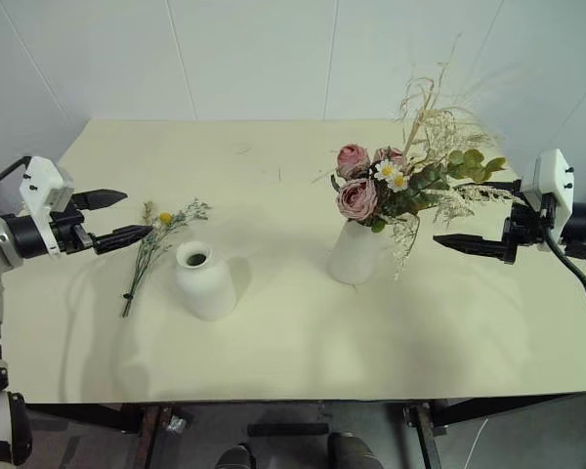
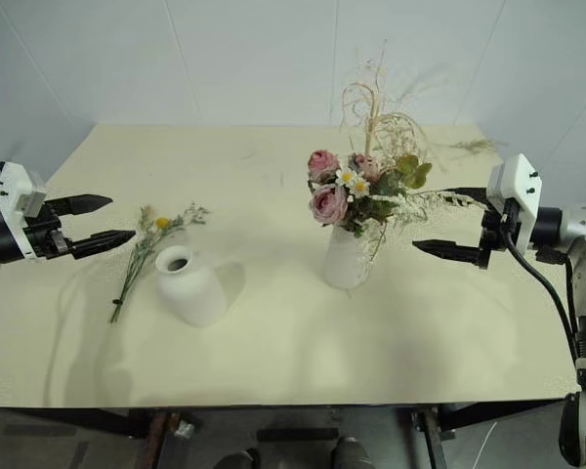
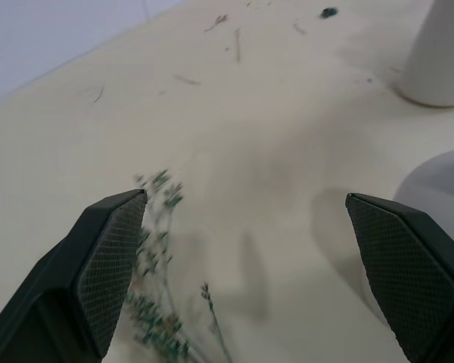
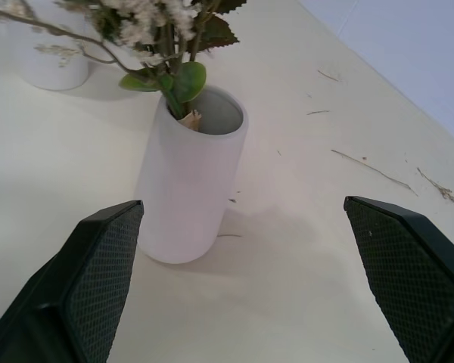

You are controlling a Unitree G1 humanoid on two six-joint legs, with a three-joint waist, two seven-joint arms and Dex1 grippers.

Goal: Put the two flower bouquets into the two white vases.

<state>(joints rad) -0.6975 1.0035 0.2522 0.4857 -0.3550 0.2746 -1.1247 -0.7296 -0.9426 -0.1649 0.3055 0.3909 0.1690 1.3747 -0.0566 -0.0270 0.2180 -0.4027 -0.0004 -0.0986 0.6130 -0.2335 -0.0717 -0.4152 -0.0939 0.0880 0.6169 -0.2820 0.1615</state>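
The big bouquet (image 1: pixel 391 184) of pink roses, daisies and dried grasses stands in the taller white vase (image 1: pixel 355 256), right of the table's middle. My right gripper (image 1: pixel 455 213) hangs open just to the right of it, level with the blooms, holding nothing. In the right wrist view the vase's mouth (image 4: pixel 212 113) holds the stems. The shorter white vase (image 1: pixel 203 283) stands left of centre. Beside it, further left, the thin sprig (image 1: pixel 154 244) with a yellow flower lies flat on the table. My left gripper (image 1: pixel 137 215) is open and hovers at the sprig's flower end.
The cream table (image 1: pixel 303 342) reaches the white wall at the back. Loose dried twig scraps (image 4: pixel 367 168) lie on the far part, and a dried tuft (image 2: pixel 474 147) lies near the back right corner. Bare tabletop runs along the front.
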